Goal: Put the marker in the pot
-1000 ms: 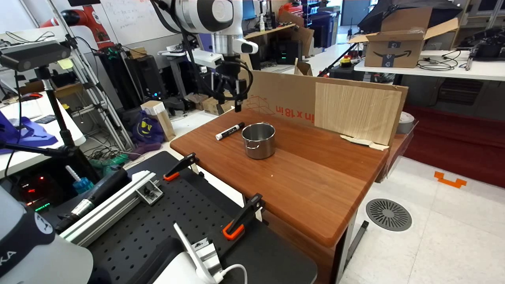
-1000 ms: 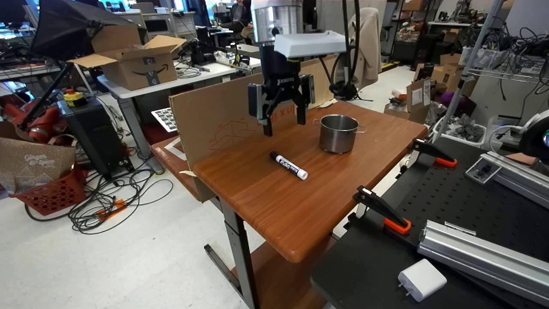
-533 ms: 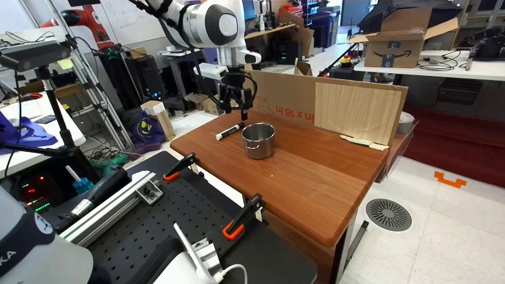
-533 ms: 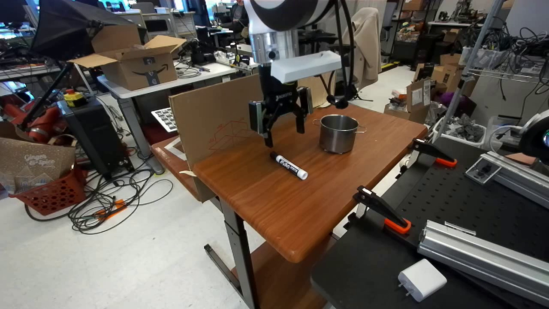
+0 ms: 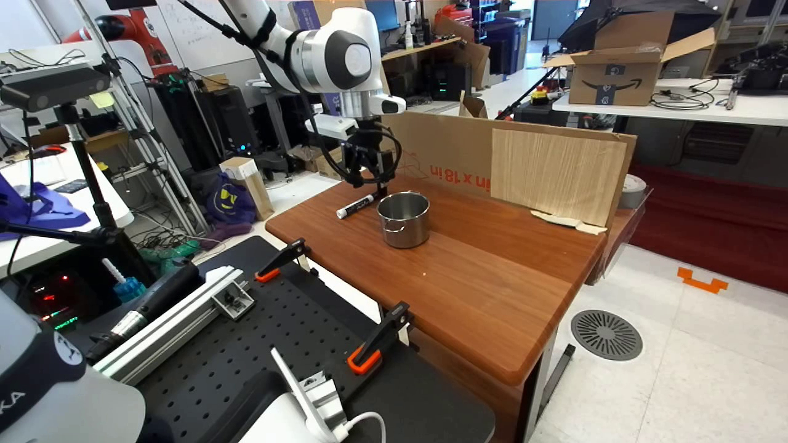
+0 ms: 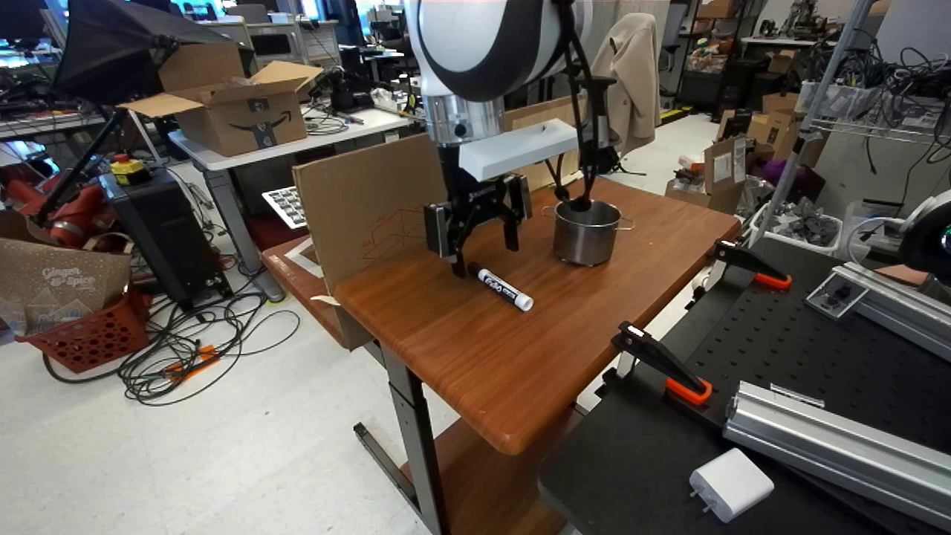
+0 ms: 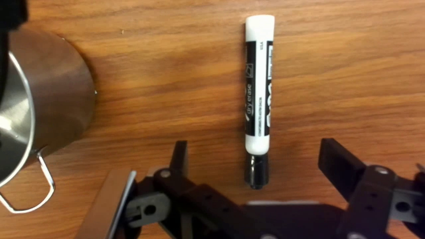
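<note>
Straddling black end of marker (image 7: 260, 89), gripper (image 7: 254, 142) has fingers spread; lbl "dry erase", "USA"; pot (image 7: 63, 86) left, wrist vw

Cardboard sheet (image 5: 443, 138), printed in red, stood upright along one edge of tabletop (image 5: 480, 307); wood-grain panel (image 5: 554, 175) set flat against its face. Black-and-orange clamps (image 6: 657, 357), two of them, seen at side of black perforated board (image 6: 839, 342) nearest tabletop. White charger (image 6: 732, 484) laid on same board. Open cardboard box (image 5: 615, 83), marked with curved arrow, placed on white table (image 5: 757, 112). Round grate (image 5: 606, 335) set in floor (image 5: 695, 369). In an exterior view, black cables (image 6: 148, 371) heaped near red basket (image 6: 96, 338); beige coat (image 6: 631, 82) hung in background.
</note>
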